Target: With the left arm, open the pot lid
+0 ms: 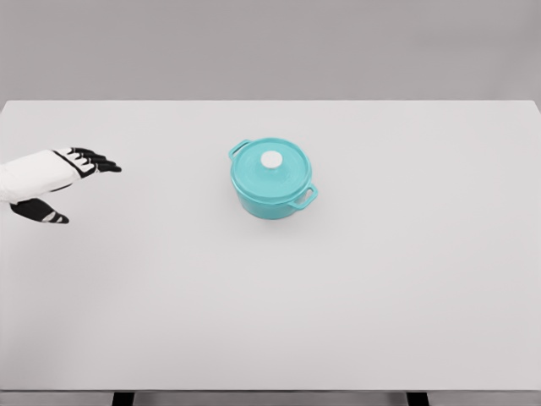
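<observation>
A turquoise pot (272,196) with two side handles stands near the middle of the white table (380,279). Its turquoise lid (272,168) lies flat on top, with a white round knob (271,159) at its centre. My left hand (72,182) hovers at the far left of the table, well apart from the pot. Its black fingers (97,161) stretch out toward the right and the thumb (42,212) hangs below them, holding nothing. The right arm does not show.
The table's far edge runs along the top against a grey wall. Its near edge lies at the bottom, with dark legs just showing below it.
</observation>
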`<state>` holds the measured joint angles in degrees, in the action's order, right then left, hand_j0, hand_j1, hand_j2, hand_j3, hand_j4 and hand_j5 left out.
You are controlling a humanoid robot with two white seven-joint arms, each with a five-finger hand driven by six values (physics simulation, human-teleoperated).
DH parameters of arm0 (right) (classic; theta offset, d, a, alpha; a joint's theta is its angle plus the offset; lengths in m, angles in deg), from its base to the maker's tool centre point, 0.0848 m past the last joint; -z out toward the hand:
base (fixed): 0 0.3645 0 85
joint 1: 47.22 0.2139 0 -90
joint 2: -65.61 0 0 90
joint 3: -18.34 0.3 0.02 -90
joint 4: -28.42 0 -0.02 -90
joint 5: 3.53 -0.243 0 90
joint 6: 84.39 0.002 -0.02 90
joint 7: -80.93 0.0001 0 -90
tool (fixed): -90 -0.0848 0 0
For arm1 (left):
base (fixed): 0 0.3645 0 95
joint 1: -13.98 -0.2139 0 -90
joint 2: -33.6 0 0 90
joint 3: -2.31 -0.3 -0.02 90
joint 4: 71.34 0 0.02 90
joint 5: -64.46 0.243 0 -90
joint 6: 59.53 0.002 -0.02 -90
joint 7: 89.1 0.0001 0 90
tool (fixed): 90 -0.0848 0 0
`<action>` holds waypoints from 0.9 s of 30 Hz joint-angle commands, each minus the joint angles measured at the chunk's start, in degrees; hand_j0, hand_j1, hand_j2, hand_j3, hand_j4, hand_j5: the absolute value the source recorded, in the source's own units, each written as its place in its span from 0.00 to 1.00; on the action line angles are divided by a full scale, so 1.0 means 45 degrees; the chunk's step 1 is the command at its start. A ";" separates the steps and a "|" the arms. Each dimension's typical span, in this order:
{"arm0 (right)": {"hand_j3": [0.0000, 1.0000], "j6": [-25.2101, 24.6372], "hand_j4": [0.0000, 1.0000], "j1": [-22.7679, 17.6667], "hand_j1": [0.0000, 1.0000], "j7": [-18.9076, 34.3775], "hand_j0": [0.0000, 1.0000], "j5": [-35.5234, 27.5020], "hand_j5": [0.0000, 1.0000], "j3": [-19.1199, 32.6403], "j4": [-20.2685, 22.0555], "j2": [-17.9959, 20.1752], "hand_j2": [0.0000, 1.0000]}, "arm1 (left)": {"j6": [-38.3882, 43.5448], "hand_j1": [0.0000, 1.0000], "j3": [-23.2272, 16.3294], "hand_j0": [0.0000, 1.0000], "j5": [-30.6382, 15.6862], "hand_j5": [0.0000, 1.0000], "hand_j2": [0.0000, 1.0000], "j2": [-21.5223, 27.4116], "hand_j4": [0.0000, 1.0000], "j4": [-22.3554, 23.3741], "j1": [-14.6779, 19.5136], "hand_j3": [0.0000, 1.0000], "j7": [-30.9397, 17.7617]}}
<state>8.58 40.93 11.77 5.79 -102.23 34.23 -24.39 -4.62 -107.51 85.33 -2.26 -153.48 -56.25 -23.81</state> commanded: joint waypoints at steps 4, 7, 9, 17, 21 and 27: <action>1.00 -0.0015 1.00 -0.0078 1.00 -0.0001 1.00 -0.0002 1.00 -0.0004 -0.0022 0.0002 1.00 | 0.0020 1.00 -0.0089 1.00 0.0030 1.00 1.00 -0.0078 1.00 -0.0029 0.0020 1.00 -0.0056; 1.00 -0.0015 1.00 -0.0078 1.00 -0.0001 1.00 -0.0002 1.00 -0.0004 -0.0022 0.0002 1.00 | 0.0020 1.00 -0.0069 1.00 0.0811 1.00 1.00 -0.0214 1.00 -0.0067 0.0176 1.00 -0.0075; 1.00 -0.0015 1.00 -0.0078 1.00 -0.0001 1.00 -0.0002 1.00 -0.0004 -0.0022 0.0002 1.00 | 0.0020 1.00 -0.0088 1.00 0.0831 1.00 1.00 -0.0605 1.00 -0.0185 0.0410 1.00 -0.0622; 1.00 -0.0015 1.00 -0.0078 1.00 -0.0001 1.00 -0.0002 1.00 -0.0004 -0.0022 0.0002 1.00 | 0.0020 1.00 -0.5651 1.00 0.0772 1.00 1.00 -0.0587 1.00 0.0047 0.5290 1.00 -0.1032; 1.00 -0.0015 1.00 -0.0078 1.00 -0.0001 1.00 -0.0002 1.00 -0.0004 -0.0022 0.0002 1.00 | 0.0020 1.00 -0.7568 1.00 0.0577 1.00 1.00 -0.0800 1.00 -0.0302 0.7518 1.00 -0.1033; 1.00 -0.0015 1.00 -0.0078 1.00 -0.0001 1.00 -0.0002 1.00 -0.0004 -0.0022 0.0002 1.00 | 0.0020 1.00 -0.8545 1.00 -0.1552 1.00 1.00 -0.3827 1.00 -0.0185 0.8827 1.00 -0.1773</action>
<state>8.51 40.58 11.74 5.80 -102.22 34.14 -24.39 -4.62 -143.47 82.61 -16.62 -154.33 -15.47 -30.10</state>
